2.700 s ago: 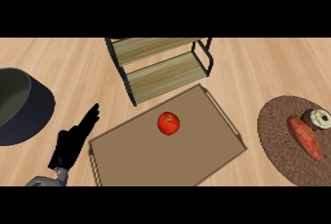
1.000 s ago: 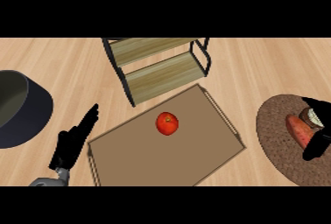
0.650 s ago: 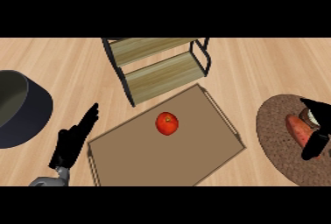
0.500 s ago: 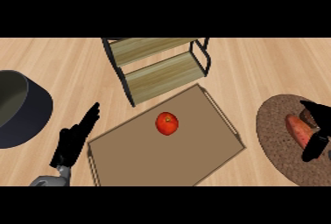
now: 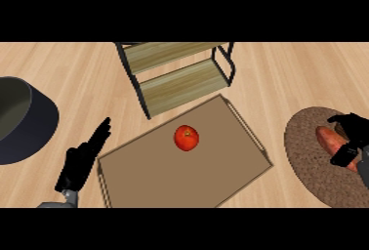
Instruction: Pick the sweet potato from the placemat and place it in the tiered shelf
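So the counter (image 5: pixel 302 73) is light wood planks running all the way across, and nothing of the room past it shows from up here, just the top. Count-wise: one tiered shelf (image 5: pixel 180 78) up at the top middle, dark metal frame with two wooden tiers showing; one flat brown tray (image 5: pixel 144 180) lying at an angle just below the shelf, with one red tomato (image 5: pixel 187 138) sitting on it toward its upper part; one big dark pot (image 5: pixel 22 122) on the far left, partly cut off by the edge; one round brown woven placemat (image 5: pixel 310 161) on the right, also running off the edge; and one sweet potato (image 5: pixel 333 141), orange-ish, lying on that placemat. So the sweet potato is on the mat, well apart from the shelf. My right hand (image 5: pixel 351 134) is down over the placemat right on top of the sweet potato, fingers still open at it, thumb on the near side, so it looks like I haven't got it wrapped yet, though the hand hides a good chunk of it and the potato looks to be lying on the mat. My left hand (image 5: pixel 83 161) is at the lower left, just beside the tray's left edge, fingers straight and pointing up toward the shelf, holding nothing, just resting there.
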